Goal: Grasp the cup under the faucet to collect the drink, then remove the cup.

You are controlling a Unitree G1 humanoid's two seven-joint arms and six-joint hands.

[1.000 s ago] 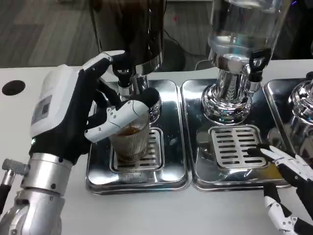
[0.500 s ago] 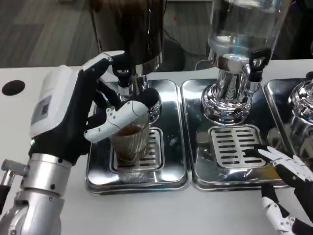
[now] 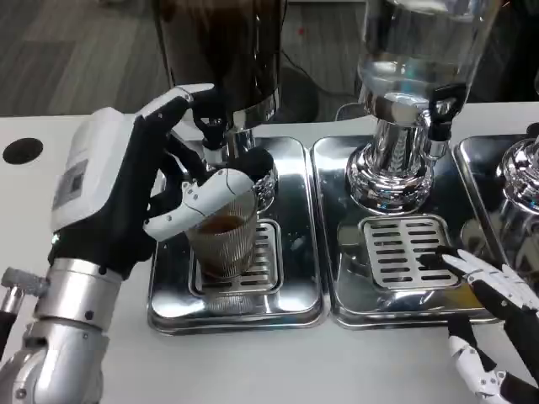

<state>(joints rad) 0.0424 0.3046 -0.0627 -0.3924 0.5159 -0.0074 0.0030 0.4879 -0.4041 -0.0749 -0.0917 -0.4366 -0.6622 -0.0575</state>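
A white tabletop (image 3: 50, 126) spans the frame, with a round black hole (image 3: 23, 151) at its far left edge. Right of centre sits a shiny metal drip tray (image 3: 404, 313) with a slotted grate (image 3: 402, 251) in its middle. On the tray's back part stands a chrome dispenser base (image 3: 396, 172), and above it a clear glass container (image 3: 421, 38) reaches the top of the frame. A small black tap (image 3: 441, 114) sticks out at that dispenser's right side. At the far right edge, part of another chrome dispenser (image 3: 520, 172) shows on its own tray. Grey floor (image 3: 76, 50) fills the upper left.
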